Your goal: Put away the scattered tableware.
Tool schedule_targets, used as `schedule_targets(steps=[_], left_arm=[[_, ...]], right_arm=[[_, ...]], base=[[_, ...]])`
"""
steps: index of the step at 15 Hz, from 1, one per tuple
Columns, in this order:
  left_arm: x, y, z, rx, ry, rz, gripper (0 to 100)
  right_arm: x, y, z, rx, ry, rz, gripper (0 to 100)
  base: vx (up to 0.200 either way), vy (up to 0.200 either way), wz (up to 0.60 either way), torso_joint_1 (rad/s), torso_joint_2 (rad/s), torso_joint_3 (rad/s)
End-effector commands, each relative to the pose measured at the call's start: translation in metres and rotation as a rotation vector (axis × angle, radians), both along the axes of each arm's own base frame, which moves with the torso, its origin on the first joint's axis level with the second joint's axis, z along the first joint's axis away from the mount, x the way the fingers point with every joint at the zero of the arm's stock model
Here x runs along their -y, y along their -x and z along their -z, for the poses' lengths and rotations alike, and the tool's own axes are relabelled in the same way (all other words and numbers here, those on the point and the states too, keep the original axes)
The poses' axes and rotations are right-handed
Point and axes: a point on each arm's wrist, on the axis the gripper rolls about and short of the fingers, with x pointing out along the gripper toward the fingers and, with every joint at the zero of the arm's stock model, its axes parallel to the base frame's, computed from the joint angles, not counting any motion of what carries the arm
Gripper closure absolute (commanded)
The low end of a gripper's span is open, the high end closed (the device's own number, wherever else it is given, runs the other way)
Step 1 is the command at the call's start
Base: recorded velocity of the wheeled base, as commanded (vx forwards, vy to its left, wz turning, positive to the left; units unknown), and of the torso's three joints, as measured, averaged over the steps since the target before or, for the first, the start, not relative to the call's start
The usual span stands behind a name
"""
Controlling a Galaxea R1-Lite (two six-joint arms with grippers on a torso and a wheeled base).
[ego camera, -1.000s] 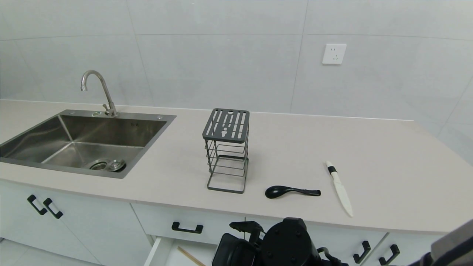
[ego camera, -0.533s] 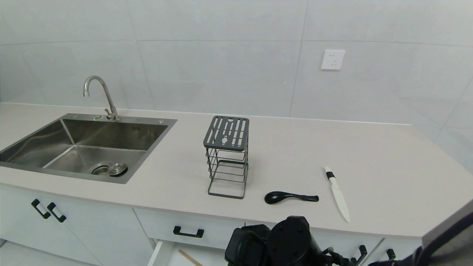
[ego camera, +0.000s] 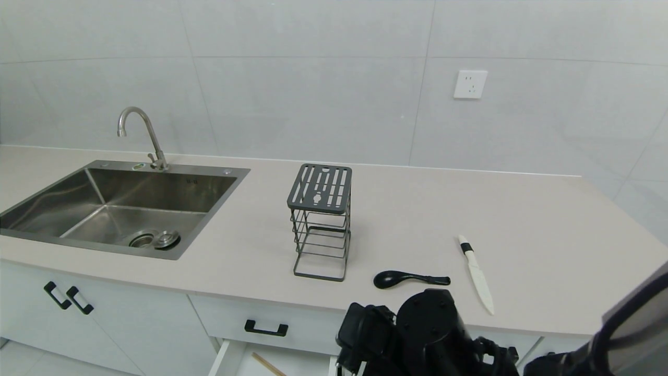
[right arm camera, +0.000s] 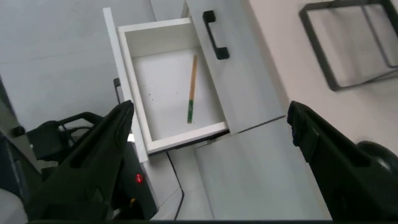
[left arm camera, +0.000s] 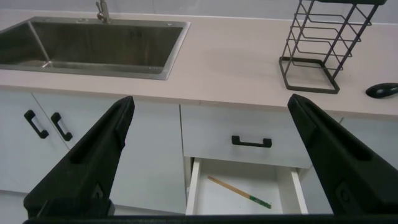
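A black spoon (ego camera: 409,279) and a white knife with a black band (ego camera: 476,273) lie on the beige counter near its front edge, right of a dark wire rack (ego camera: 319,222). Below the counter a white drawer (ego camera: 229,360) stands pulled out with one wooden chopstick (ego camera: 269,364) in it. My left gripper (left arm camera: 210,99) is open in front of the cabinets, facing the drawer (left arm camera: 261,180), the chopstick (left arm camera: 239,191), the rack (left arm camera: 323,43) and the spoon (left arm camera: 382,90). My right gripper (right arm camera: 210,107) is open above the drawer (right arm camera: 161,93) and its chopstick (right arm camera: 192,87).
A steel sink (ego camera: 88,245) with a curved faucet (ego camera: 141,130) takes up the counter's left part. Black handles (ego camera: 266,328) sit on the drawer fronts and cabinet doors. Bare counter stretches behind and right of the knife. A wall socket (ego camera: 470,84) is above.
The head camera tilted up a second ago, shifting the whole picture down. Since then the black arm at the bottom edge has moved right and slightly up. The spoon, knife and rack stay put.
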Motion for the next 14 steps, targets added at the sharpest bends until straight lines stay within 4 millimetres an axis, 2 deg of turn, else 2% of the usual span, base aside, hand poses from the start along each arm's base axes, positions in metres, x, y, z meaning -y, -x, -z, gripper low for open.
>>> schedule_targets(steps=[1, 5, 8, 12, 14], left_arm=[[0.000, 0.000, 0.000, 0.000, 0.000, 0.000, 0], [0.000, 0.000, 0.000, 0.000, 0.000, 0.000, 0], [0.000, 0.000, 0.000, 0.000, 0.000, 0.000, 0], [0.000, 0.000, 0.000, 0.000, 0.000, 0.000, 0], [0.000, 0.000, 0.000, 0.000, 0.000, 0.000, 0]], right_arm=[[0.027, 0.003, -0.009, -0.014, -0.005, 0.052, 0], [0.063, 0.009, -0.025, -0.005, -0.024, 0.107, 0], [0.101, 0.016, -0.028, -0.020, -0.013, 0.190, 0], [0.125, -0.011, -0.035, -0.037, -0.080, 0.280, 0], [0.123, -0.033, -0.026, -0.064, -0.069, 0.306, 0]], base=[[0.000, 0.000, 0.00, 0.000, 0.00, 0.000], [0.000, 0.000, 0.00, 0.000, 0.00, 0.000], [0.000, 0.000, 0.00, 0.000, 0.00, 0.000], [0.000, 0.000, 0.00, 0.000, 0.00, 0.000], [0.000, 0.000, 0.00, 0.000, 0.00, 0.000]])
